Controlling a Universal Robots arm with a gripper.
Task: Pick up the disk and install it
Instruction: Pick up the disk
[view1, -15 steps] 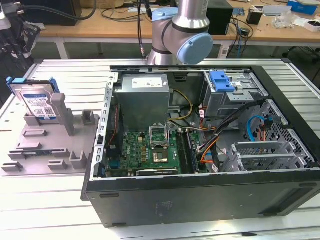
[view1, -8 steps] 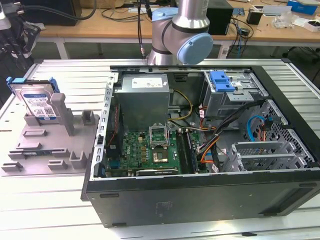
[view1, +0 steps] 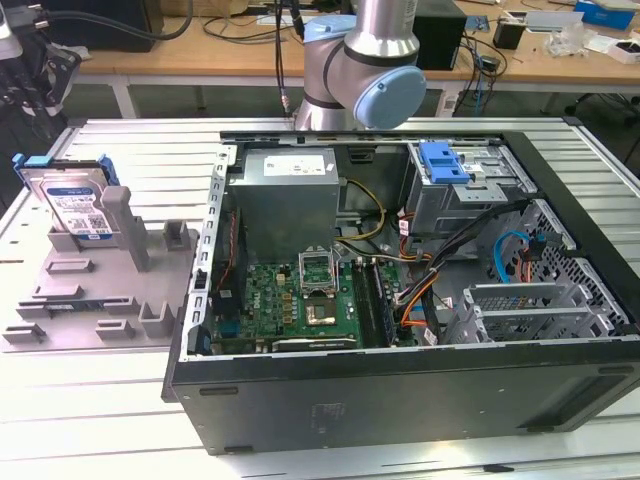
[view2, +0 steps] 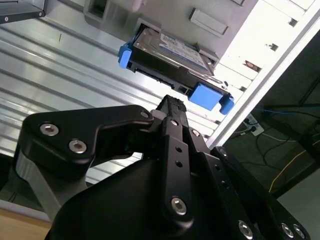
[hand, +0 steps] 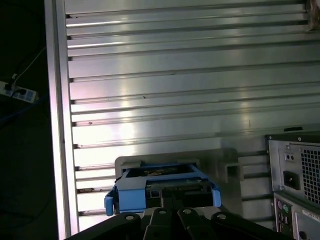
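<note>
The disk (view1: 78, 205) stands tilted in a grey holder (view1: 100, 300) on the tabletop (view1: 140, 140), at the exterior view's left of the computer case (view1: 400, 400). In the second wrist view the hand (view2: 171, 104) hangs near its edge, apart from it — shut, with nothing in it.

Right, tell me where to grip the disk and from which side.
Probably take the disk by its free upper edge, pinched across its flat faces, coming from above: it stands on edge, leaning in the holder, which hides its lower edge.
</note>
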